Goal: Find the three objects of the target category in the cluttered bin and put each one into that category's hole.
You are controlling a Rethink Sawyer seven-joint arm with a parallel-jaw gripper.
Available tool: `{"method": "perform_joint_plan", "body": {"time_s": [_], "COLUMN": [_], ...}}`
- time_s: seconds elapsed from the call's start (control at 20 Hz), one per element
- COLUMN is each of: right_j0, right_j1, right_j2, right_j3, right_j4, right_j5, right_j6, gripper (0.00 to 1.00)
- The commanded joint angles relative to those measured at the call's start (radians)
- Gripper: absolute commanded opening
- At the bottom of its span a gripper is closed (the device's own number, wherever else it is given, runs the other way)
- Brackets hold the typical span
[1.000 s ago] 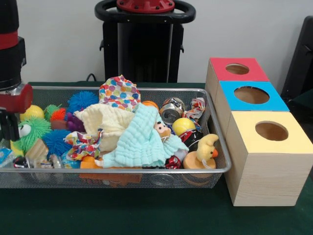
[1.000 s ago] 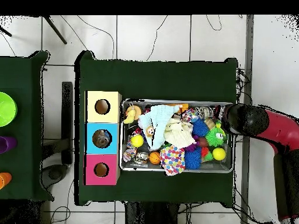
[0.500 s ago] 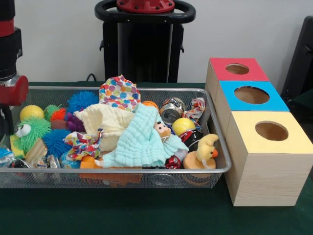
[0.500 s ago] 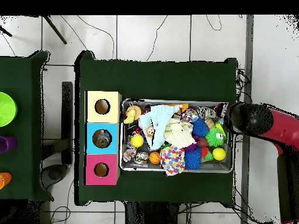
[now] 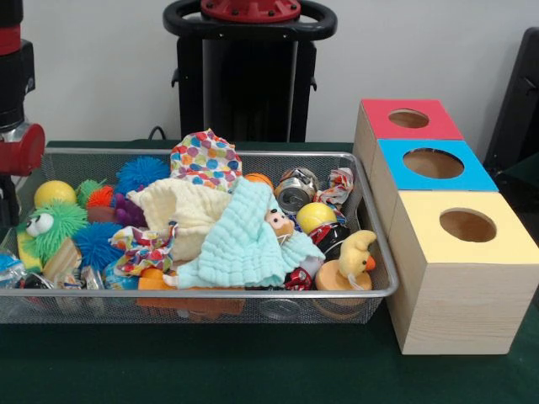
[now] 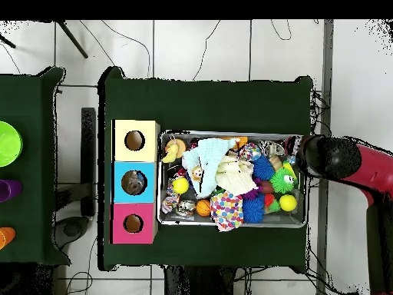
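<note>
- At the left edge of the front view, the red and black arm [image 5: 17, 101] hangs over the left end of the silver wire-mesh bin [image 5: 253, 296]; its gripper [image 5: 7, 210] shows only as a dark sliver, so I cannot tell whether the fingers are wide, narrow or holding anything.
- Inside the mesh bin, soft, spiky and hard things lie heaped together on the dark green table cloth [image 5: 253, 370].
- Near the middle, a pale mint waffle-textured cloth [image 5: 244, 244] drapes over a cream quilted cloth [image 5: 185, 206], with a rounded cloth in coloured polka dots [image 5: 205, 160] behind them.
- Toward the left sit rubbery spiked balls: a green one with googly eyes [image 5: 52, 223], two blue ones [image 5: 139, 172], and a smooth yellow ball [image 5: 53, 194] at the far left corner.
- Toward the right lie a dented shiny metal can [image 5: 295, 192], a second smooth yellow ball [image 5: 315, 215], and a yellow plush duck on a round wooden base [image 5: 354, 261] at the near right corner.
- Right of the bin, touching it or just beside it, stand three pale wooden boxes in a row, each with a round hole in a coloured top: yellow [image 5: 467, 225] nearest, blue [image 5: 433, 163] in the middle, red [image 5: 408, 119] farthest.
- Which of the bin's objects belong to the target category cannot be told.
</note>
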Motion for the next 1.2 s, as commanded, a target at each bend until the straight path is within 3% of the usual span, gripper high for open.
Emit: {"method": "perform_joint_plan", "body": {"time_s": [0.05, 0.15, 0.2, 1.2], "right_j0": [-0.012, -0.017, -0.019, -0.024], "right_j1": [0.031, 0.034, 0.035, 0.049], "right_j2": [0.014, 0.02, 0.022, 0.034], "right_j3": [0.099, 0.103, 0.105, 0.086], "right_j4": [0.004, 0.008, 0.01, 0.013], "right_j5": [-0.058, -0.061, -0.064, -0.045], "right_j6": [0.012, 0.009, 0.007, -0.021], "gripper": [0.0, 0.0, 1.0, 1.0]}}
